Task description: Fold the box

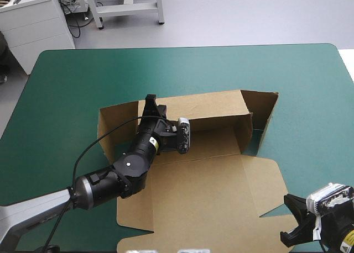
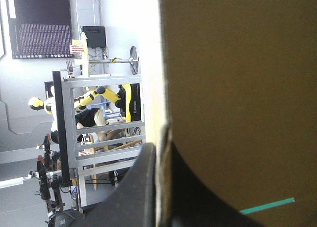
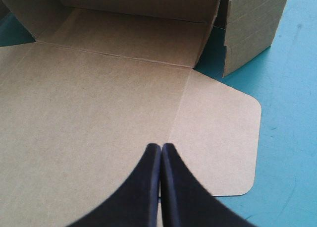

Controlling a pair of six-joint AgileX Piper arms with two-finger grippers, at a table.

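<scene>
At far wall, left gripper (image 1: 154,105): two black curved fins pinching the wall's upper edge, one fin on each side of the board; judged to be steadying it upright.
Right gripper (image 3: 161,147): black fins pressed together into one point, holding nothing; set by the near right corner, aimed across the lid, probably kept clear of the fold; contact with the board not discernible.
Brown cut-board box (image 1: 210,145): mid-table, partly formed.
Far wall (image 1: 204,104): raised along the base's far side.
Right side wall (image 1: 266,112): standing, splayed outward, not tucked.
Lid panel (image 1: 204,192): flat, toward the near edge; rounded tab (image 3: 223,142) at its right.
Teal-green table cover (image 1: 66,82): beneath the sheet, showing through the gap at the right corner.
Stage: early; walls up, tucking judged still to do.
</scene>
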